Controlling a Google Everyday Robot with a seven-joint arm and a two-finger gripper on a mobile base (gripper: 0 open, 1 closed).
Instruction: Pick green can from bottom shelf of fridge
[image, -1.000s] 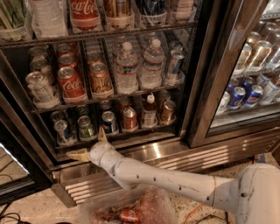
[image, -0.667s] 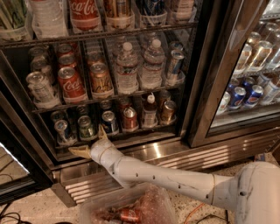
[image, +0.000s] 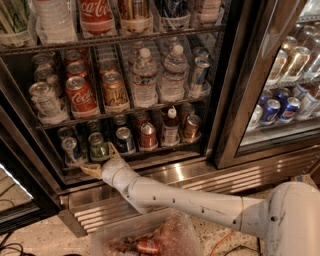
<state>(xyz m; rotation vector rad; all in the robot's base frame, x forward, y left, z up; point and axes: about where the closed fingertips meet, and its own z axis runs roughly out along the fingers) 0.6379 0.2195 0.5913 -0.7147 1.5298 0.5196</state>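
The fridge (image: 235, 107) stands open, with dark wire racks of drinks. On the bottom shelf (image: 161, 148) the green can (image: 98, 145) stands upright, second from the left, between a silver-blue can (image: 70, 150) and a dark blue can (image: 124, 139). My gripper (image: 98, 158) is at the shelf's front edge, right below and in front of the green can. It is open, with one tan finger pointing left and the other up beside the can. It holds nothing.
A red can (image: 147, 135), a white-capped bottle (image: 170, 127) and a copper can (image: 191, 127) stand further right on the shelf. Coca-Cola cans (image: 80, 96) and water bottles (image: 144, 77) fill the rack above. The base grille (image: 235, 177) and a plastic bin (image: 150, 237) are below.
My gripper has crept slightly forward towards the green can. The cans have not moved.
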